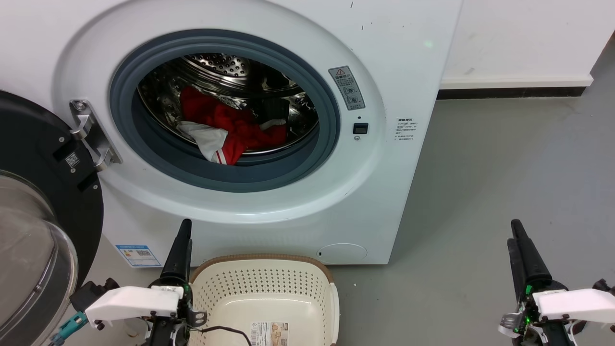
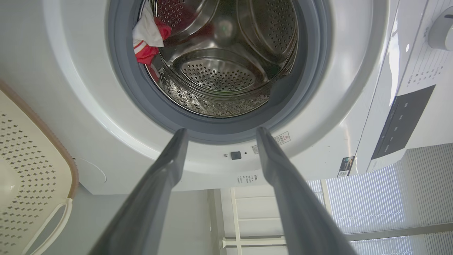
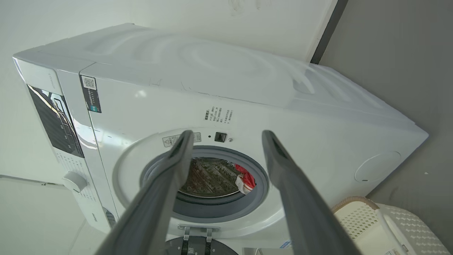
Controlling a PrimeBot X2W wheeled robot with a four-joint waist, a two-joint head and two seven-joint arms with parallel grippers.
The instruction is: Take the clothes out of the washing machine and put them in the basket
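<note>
Head view gives me the clothes lying low in the drum of the washing machine, just behind the grey porthole rim and well apart from both hands. It is one crumpled bright red piece, its white panel and striped edge drooping toward the rim. My left hand sits beside the back rim of the basket, fingers spread and holding nothing. My right hand hangs over the floor off the machine's right corner, likewise spread and empty.
</note>
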